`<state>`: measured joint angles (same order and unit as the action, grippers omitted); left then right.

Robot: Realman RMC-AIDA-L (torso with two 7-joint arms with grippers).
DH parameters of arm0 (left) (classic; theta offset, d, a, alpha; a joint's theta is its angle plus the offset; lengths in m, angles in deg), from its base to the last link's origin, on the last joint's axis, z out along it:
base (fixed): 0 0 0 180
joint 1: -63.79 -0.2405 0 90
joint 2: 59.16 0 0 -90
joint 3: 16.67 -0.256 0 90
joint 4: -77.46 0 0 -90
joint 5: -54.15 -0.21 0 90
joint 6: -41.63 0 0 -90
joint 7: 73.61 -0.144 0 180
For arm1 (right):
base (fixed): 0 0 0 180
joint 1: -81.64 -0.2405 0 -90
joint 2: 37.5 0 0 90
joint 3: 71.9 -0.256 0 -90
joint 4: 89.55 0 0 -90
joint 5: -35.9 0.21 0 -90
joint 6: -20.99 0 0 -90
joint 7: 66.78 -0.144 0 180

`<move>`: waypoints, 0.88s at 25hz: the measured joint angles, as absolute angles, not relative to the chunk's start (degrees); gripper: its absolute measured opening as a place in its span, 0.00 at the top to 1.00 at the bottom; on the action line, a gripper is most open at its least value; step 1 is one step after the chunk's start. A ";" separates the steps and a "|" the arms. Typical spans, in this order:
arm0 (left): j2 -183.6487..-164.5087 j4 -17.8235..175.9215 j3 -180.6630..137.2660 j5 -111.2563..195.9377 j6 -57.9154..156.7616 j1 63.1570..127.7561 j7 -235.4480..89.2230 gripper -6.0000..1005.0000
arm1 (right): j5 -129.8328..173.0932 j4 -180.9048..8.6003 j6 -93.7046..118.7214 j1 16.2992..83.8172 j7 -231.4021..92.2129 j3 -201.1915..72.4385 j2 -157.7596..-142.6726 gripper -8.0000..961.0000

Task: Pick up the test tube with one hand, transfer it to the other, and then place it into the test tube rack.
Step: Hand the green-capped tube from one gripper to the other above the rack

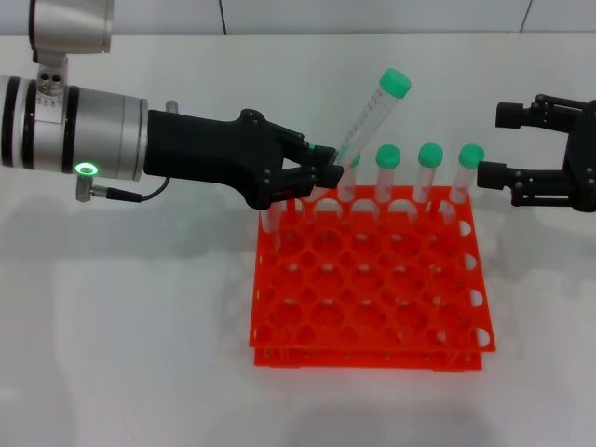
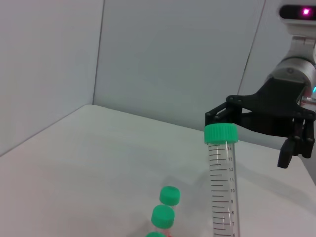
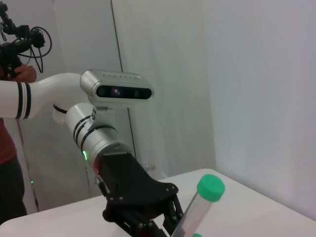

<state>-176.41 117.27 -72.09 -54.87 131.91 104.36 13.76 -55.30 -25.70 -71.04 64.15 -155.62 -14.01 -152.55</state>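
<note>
Item: slim clear graduated plastic test tube (image 1: pixel 369 121) with round green screw cap, tilted, clamped low by the black left gripper (image 1: pixel 321 173) above the orange-red gridded rack's (image 1: pixel 372 298) far edge. Black right gripper (image 1: pixel 498 144) hung apart, fingers spread wide.

1. The left gripper (image 1: pixel 321 172) is black, with two jointed fingers and small screws.
2. Its arm (image 1: pixel 79 130) is shiny silver with black bands, a glowing green ring (image 1: pixel 86 169) and a thin black cable (image 1: pixel 140 196).
3. A silver camera box (image 3: pixel 116 91) sits on that wrist.
4. The right gripper (image 1: pixel 486 144) is black too.
</note>
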 joint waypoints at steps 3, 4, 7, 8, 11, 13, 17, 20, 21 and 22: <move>-176.49 117.28 -72.12 -54.87 132.32 104.37 13.36 0.80 | -55.26 -25.70 -71.03 63.60 -155.63 -13.99 -152.59 0.16; -176.53 117.27 -72.12 -54.87 132.43 104.38 13.23 0.80 | -55.19 -25.70 -71.03 63.43 -155.63 -13.99 -152.61 0.16; -176.67 117.28 -72.22 -54.87 132.57 104.48 12.95 0.80 | -54.63 -25.71 -71.03 63.14 -155.68 -13.93 -152.63 0.16; -176.69 117.27 -72.37 -54.87 132.61 104.52 12.95 0.80 | -54.41 -25.72 -71.03 63.11 -155.68 -13.87 -152.63 0.16; -176.80 117.28 -72.87 -54.85 132.91 104.69 12.95 0.80 | -53.89 -25.73 -71.03 62.96 -155.67 -13.42 -152.64 0.16; -176.84 117.28 -72.93 -54.81 133.11 104.81 12.95 0.80 | -53.48 -25.74 -71.06 62.64 -155.66 -12.79 -152.67 0.16; -176.97 117.28 -72.93 -54.65 133.35 104.96 12.95 0.80 | -52.75 -25.75 -71.18 62.01 -155.65 -11.77 -152.70 0.16; -177.18 117.41 -72.93 -54.69 133.66 105.07 12.99 0.80 | -51.65 -25.75 -71.21 61.66 -155.54 -11.00 -152.72 0.16; -177.19 117.46 -72.93 -54.71 133.74 105.09 13.06 0.80 | -51.42 -25.75 -71.21 61.61 -155.51 -10.74 -152.72 0.16; -177.21 117.47 -73.01 -54.72 133.82 105.11 13.12 0.80 | -51.17 -25.74 -71.21 61.54 -155.49 -10.49 -152.72 0.16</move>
